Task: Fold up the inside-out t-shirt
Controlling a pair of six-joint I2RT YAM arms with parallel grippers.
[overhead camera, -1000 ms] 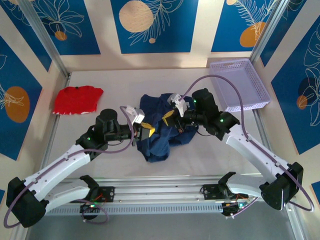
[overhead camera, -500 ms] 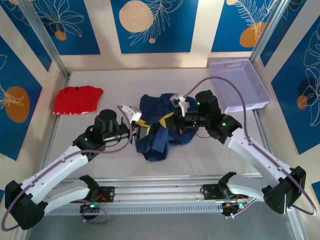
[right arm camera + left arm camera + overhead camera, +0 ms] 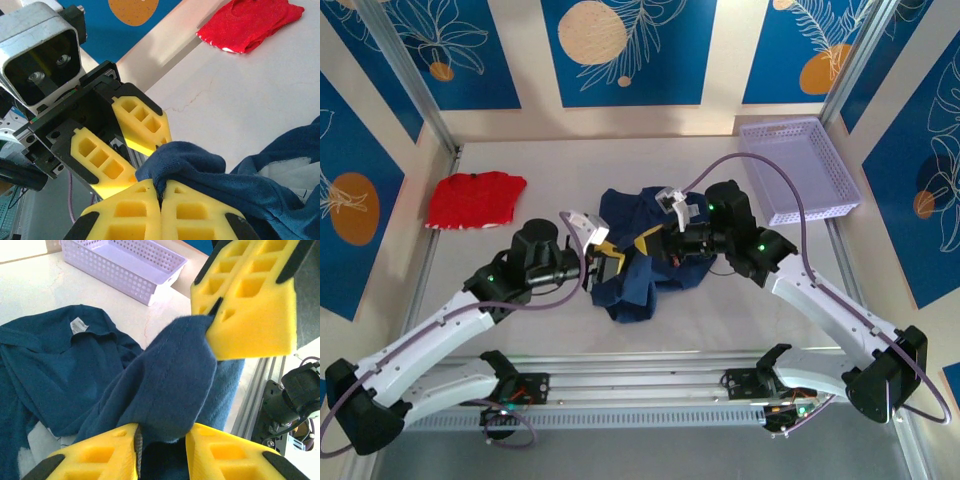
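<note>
The inside-out t-shirt (image 3: 638,288) lies crumpled and dark navy at the table's middle, with a raised fold between the two grippers. My right gripper (image 3: 651,240) is shut on the tip of that fold (image 3: 185,157); its yellow fingers (image 3: 250,300) show in the left wrist view pinching the cloth. My left gripper (image 3: 611,263) faces it from the left. Its jaws stand apart with the same fold (image 3: 170,385) hanging loosely between them, and in the right wrist view its fingers (image 3: 142,122) are spread either side of the cloth tip. A white neck label (image 3: 77,326) shows on the shirt.
A red garment (image 3: 473,198) lies at the far left of the table, also in the right wrist view (image 3: 250,22). A lilac perforated basket (image 3: 817,212) stands at the back right. Aluminium rails (image 3: 650,385) run along the near edge by the arm bases.
My left gripper's jaws have opened from a shut pinch on the fold. The right gripper has kept its grip and shifted slightly left with the cloth.
</note>
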